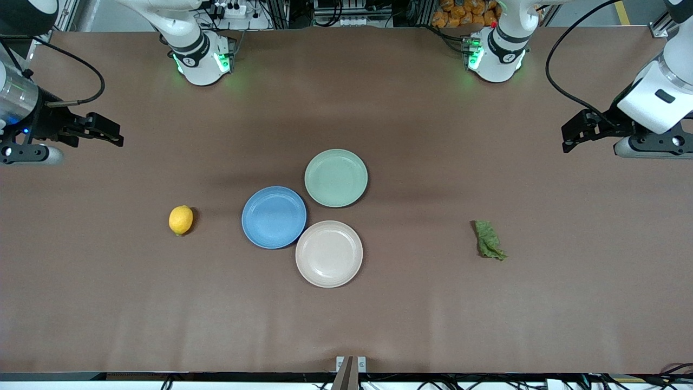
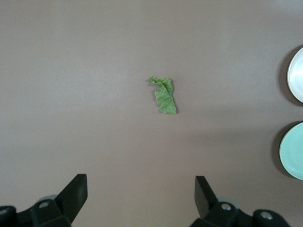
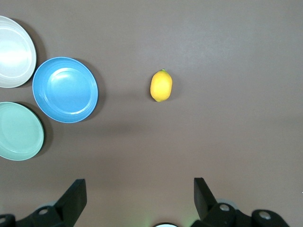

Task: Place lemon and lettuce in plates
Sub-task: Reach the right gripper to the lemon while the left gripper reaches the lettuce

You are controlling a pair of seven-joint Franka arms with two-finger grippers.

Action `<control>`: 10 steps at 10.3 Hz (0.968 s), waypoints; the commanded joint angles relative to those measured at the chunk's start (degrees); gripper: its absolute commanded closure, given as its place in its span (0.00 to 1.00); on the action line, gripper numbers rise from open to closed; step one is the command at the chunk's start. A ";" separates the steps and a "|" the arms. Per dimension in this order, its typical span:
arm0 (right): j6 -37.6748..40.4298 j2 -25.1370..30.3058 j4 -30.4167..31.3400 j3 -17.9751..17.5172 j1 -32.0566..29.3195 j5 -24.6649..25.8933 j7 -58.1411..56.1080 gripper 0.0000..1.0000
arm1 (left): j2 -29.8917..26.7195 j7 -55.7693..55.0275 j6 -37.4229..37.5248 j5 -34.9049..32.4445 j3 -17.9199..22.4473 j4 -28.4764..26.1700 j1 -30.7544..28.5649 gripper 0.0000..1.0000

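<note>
Spread over a brown table: one lemon, one scrap of lettuce, three plates, all apart from both grippers.

Clustered mid-table, the plates. Blue plate toward the right arm's end. Beige plate at about five o'clock from the blue one in the front view, nearest the front camera. Pale green plate at about one o'clock from the blue one and twelve o'clock from the beige. Rims close together, touching or nearly so; cannot tell which. Nothing in any of the three.

Lying on bare tabletop at nine o'clock from the blue plate, well apart from it, toward the right arm's end: the lemon, on its side.

Lying flat and crumpled at three o'clock from the beige plate, well apart from it, toward the left arm's end: the lettuce.

Hovering over the table edge at the right arm's end, at about ten o'clock from the lemon in the front view: the right gripper, fingers spread wide, holding nothing, waiting.

Hovering over the table edge at the left arm's end, at about one o'clock from the lettuce: the left gripper, fingers likewise spread wide, holding nothing, waiting.
</note>
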State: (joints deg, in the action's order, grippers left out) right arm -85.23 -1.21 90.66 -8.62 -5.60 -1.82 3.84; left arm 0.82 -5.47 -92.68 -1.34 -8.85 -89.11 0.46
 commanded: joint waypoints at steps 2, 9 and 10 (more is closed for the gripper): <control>-0.20 0.77 0.65 0.62 0.50 -0.81 -0.06 0.00 | 1.01 0.90 0.57 -1.39 -0.20 -0.89 0.32 0.00; -5.28 -10.35 1.01 0.80 -2.92 -0.73 -1.11 0.00 | 25.76 -2.70 -18.73 -2.62 -0.82 -8.10 3.14 0.00; -8.60 -14.13 1.09 0.89 -2.93 -0.73 -1.11 0.00 | 29.12 -2.62 -22.16 -4.27 -0.64 -8.18 2.97 0.00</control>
State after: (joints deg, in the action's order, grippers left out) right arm -90.69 -8.60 92.95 -7.43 -7.33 -1.84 3.55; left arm 25.97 -7.11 -111.51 -3.24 -9.45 -97.72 4.00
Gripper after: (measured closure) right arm 0.000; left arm 0.000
